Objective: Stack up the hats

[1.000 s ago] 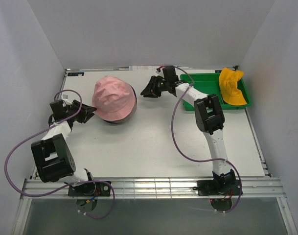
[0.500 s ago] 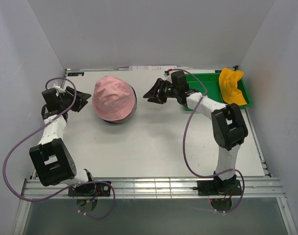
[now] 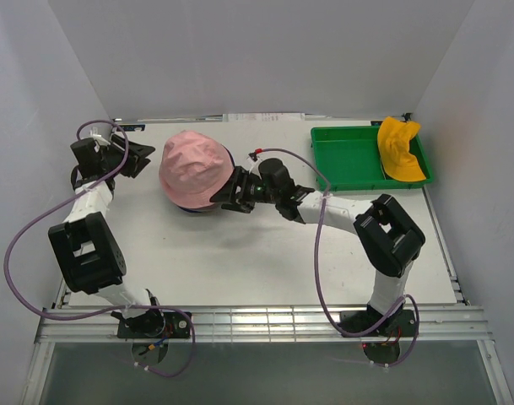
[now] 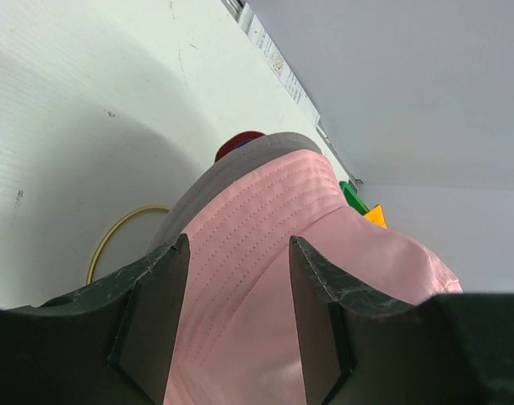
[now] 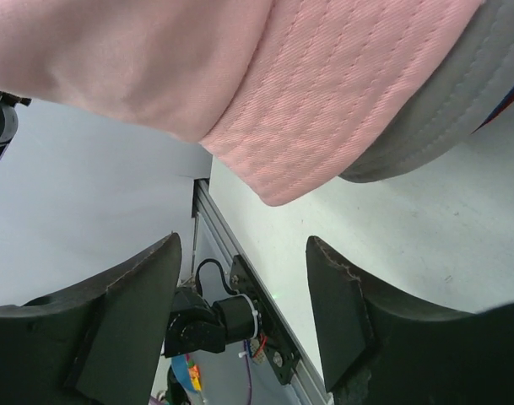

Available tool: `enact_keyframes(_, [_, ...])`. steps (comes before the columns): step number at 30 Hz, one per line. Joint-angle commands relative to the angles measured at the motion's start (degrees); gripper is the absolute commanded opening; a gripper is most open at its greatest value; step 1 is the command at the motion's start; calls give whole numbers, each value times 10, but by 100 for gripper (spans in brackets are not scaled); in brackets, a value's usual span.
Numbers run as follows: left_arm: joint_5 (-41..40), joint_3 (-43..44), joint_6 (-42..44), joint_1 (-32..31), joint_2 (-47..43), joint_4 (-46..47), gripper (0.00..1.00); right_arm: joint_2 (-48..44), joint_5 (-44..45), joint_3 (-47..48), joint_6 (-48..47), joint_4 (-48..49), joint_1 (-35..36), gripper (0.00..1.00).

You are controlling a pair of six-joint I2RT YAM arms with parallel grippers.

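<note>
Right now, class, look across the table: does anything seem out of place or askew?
Yes. The yellow hat lies crumpled over the right end of the green tray, far from the stack topped by the pink hat. It is the only hat in view that is not on that stack.

The overhead view looks down on the whole white table from 6 o'clock. The wrist views, close and low, share the soft pink fabric bucket hat: left from 9 o'clock, right from 4.

Pink hat atop grey hat; yellow-orange hat apart.
</note>
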Motion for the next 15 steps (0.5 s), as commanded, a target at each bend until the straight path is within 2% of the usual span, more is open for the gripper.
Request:
enact_keyframes(1, [18, 28, 8, -3, -8, -1, 61, -13, 73, -6, 21, 80, 20, 67])
enact_keyframes(8, [14, 9, 18, -3, -33, -28, 61, 9, 136, -32, 46, 149, 35, 65])
enact_keyframes(15, [11, 8, 25, -3, -41, -39, 60, 38, 136, -21, 61, 166, 50, 64])
